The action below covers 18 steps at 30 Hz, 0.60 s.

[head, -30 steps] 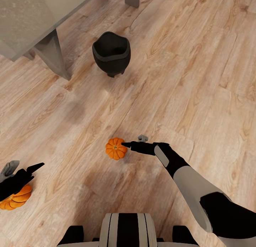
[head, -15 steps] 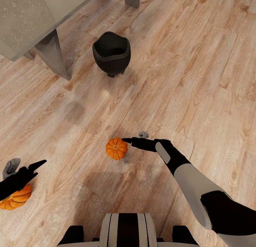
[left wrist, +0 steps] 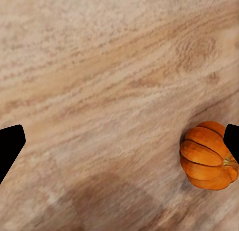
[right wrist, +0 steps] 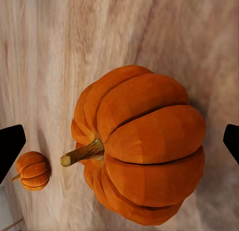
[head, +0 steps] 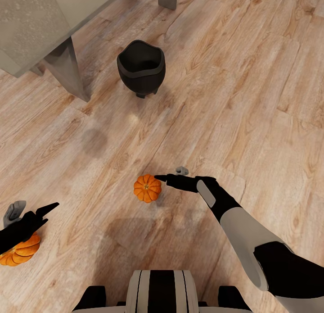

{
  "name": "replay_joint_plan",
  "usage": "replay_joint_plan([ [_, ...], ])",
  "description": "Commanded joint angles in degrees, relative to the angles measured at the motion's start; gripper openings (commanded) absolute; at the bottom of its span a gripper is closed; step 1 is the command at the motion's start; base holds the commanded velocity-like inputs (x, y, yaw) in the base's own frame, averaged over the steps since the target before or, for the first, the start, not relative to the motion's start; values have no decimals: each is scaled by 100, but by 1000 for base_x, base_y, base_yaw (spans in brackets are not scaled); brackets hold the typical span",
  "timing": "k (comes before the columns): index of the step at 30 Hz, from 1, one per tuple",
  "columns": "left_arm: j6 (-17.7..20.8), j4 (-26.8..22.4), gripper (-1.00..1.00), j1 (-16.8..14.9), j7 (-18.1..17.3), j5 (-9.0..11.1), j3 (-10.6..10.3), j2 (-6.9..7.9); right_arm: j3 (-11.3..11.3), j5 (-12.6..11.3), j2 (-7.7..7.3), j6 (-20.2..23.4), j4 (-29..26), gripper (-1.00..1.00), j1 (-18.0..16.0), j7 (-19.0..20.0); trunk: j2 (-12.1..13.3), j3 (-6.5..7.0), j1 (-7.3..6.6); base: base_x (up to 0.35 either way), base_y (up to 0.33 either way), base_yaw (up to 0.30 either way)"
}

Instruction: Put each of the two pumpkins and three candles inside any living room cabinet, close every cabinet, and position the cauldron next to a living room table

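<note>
Evidently a pumpkin pickup is in hand: the right gripper, jaws spread wide, hangs over the ribbed orange pumpkin mid-floor and must descend to straddle it. The left gripper, also agape, hovers beside a second orange pumpkin near-left. The glossy black cauldron stands far off by the grey table.

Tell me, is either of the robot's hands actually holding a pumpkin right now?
No, nothing is held. The right hand is open, its fingers apart on either side of one pumpkin; the left hand is open above the other pumpkin.
</note>
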Motion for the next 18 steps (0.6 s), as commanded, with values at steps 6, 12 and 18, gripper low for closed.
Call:
replay_joint_plan([
  [6,48,9,100,37,-19,25,139,-20,136,3,2,-102,-11,100,-10,30,-6,-91,9,0,0,0],
  [12,57,13,100,53,12,204,205,-33,182,24,0,-156,-19,100,-12,39,-10,-158,17,0,0,0],
  [18,58,6,100,56,0,559,214,-36,190,28,-2,-169,-20,100,-15,42,-10,-158,17,0,0,0],
])
